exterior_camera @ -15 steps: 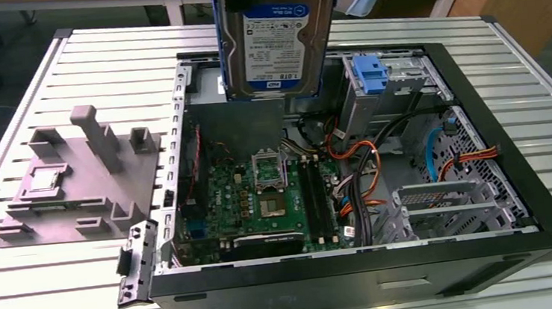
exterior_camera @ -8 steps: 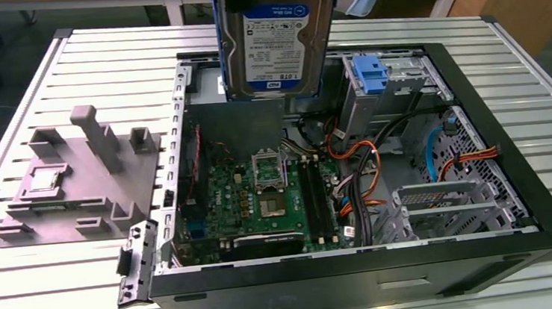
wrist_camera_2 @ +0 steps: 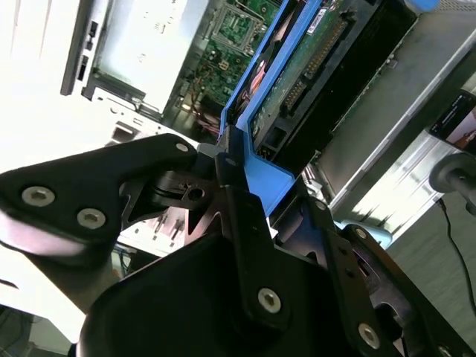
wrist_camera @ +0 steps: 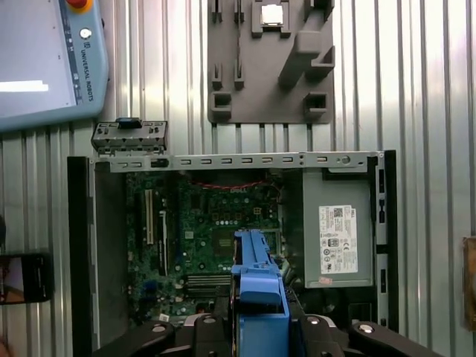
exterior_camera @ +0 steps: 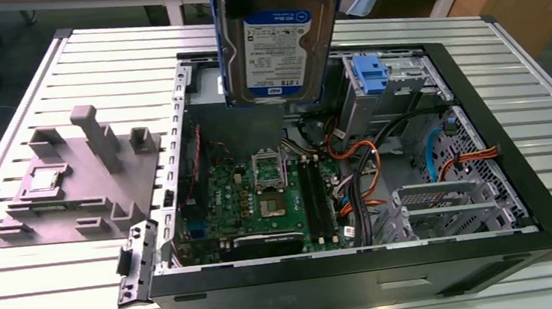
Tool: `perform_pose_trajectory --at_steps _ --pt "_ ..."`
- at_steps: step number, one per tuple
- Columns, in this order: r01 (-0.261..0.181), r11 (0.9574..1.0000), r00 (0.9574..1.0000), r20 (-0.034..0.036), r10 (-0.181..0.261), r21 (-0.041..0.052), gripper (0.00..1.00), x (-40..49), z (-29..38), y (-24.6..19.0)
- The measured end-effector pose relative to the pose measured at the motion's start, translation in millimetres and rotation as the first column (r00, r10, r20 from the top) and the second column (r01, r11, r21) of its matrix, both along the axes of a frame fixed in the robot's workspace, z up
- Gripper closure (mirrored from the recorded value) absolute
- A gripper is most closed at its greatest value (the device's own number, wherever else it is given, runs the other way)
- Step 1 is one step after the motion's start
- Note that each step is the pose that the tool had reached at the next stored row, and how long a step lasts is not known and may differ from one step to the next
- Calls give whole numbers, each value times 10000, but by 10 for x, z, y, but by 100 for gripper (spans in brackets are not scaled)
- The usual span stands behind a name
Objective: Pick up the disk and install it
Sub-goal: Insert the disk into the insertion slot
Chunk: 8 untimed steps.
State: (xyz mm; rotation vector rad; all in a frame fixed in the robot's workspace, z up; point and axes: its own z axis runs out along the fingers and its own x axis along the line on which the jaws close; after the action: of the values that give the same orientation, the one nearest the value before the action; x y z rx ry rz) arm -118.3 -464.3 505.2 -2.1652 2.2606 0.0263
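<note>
A slatted table (exterior_camera: 58,293) carries an open-topped computer case (exterior_camera: 368,285), with a grey fixture (exterior_camera: 79,194) set just beside it. The disk (exterior_camera: 281,42) is held upright above the case's far edge (orange cables (exterior_camera: 362,158) cross the inside), its blue rails clamped by the gripper (wrist_camera: 256,327).

Open computer case (exterior_camera: 367,281), grey fixture (exterior_camera: 79,187), slatted table (exterior_camera: 48,294)

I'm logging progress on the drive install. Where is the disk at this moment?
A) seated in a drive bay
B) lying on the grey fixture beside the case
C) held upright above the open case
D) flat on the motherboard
C: in the exterior view the disk hangs upright over the open computer case, and in the first wrist view the gripper is clamped on its blue carrier.
</note>
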Motion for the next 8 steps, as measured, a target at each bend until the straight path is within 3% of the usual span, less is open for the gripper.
perform_pose_trajectory --at_steps 4,8 --pt "-1 10000 10000 0 1 0 64 7 -5 -100" --pt "0 10000 10000 1 0 1 64 144 -10 -110"
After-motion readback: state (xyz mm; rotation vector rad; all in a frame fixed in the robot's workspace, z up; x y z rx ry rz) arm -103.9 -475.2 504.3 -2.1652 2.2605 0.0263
